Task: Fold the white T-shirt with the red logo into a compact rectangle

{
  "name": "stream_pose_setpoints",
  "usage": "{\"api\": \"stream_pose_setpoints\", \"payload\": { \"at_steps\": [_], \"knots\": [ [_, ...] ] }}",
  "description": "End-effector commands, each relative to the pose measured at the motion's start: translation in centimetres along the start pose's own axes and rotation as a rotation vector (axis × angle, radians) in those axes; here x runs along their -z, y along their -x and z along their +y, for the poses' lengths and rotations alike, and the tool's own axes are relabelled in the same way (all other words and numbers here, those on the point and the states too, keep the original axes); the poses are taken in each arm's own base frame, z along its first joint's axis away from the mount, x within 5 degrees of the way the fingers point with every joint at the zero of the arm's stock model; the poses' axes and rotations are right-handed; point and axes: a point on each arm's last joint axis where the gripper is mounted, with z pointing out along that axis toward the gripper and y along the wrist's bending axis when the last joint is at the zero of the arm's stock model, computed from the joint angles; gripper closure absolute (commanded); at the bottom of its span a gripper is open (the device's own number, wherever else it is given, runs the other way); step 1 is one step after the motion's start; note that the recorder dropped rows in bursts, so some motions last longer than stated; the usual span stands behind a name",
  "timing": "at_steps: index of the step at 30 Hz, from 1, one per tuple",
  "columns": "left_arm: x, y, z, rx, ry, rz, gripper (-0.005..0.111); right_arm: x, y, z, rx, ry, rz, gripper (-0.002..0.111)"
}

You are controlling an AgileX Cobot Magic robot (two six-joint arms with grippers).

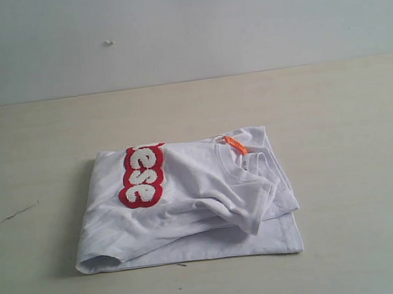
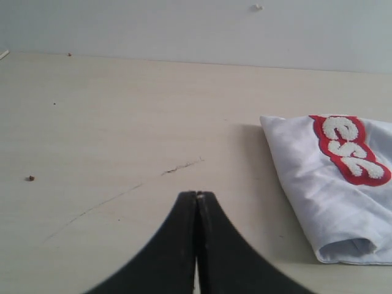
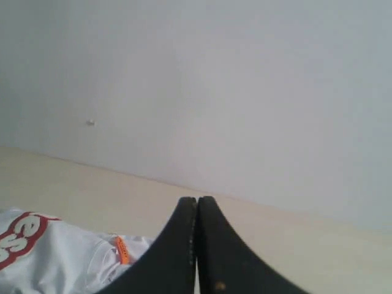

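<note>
Worktop [image 1: 347,101]: pale wood grain, with a thin dark scratch [image 1: 19,212] at mid left.
Wall [image 1: 239,21]: plain grey-white, with a small speck [image 1: 109,43] at upper left.
White T-shirt [image 1: 201,189]: lies folded at the frame's centre, red logo [image 1: 143,176] on top, orange tag [image 1: 236,144] at the collar.
Left jaws: pressed together, empty.
Right jaws: pressed together, empty.

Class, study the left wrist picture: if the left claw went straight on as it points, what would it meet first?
Likely only bare table, then the wall behind; how steeply the left claw dips is unclear. The white T-shirt lies off to one side.
</note>
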Motion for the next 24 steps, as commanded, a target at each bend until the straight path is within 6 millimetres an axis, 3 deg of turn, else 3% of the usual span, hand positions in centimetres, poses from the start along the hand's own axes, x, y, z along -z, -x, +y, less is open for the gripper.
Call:
{"api": "stream_pose_setpoints", "payload": {
  "at_steps": [1,15,21,24],
  "knots": [
    [0.0,0.0,0.0,0.004,0.001,-0.013,0.107,0.5,-0.1,0.1,-0.02,-0.01,-0.019,0.108],
    [0.0,0.0,0.0,0.004,0.001,-0.013,0.107,0.5,-0.3,-0.7,-0.088,-0.101,0.004,0.108],
    [0.0,0.0,0.0,0.004,0.001,-0.013,0.107,0.7,-1.3,-2.0,-0.094,-0.241,0.102,0.108],
    [0.0,0.0,0.0,0.004,0.001,-0.013,0.107,0.4,-3.0,-2.1,-0.115,-0.262,0.126,0.108]
  ]
}}
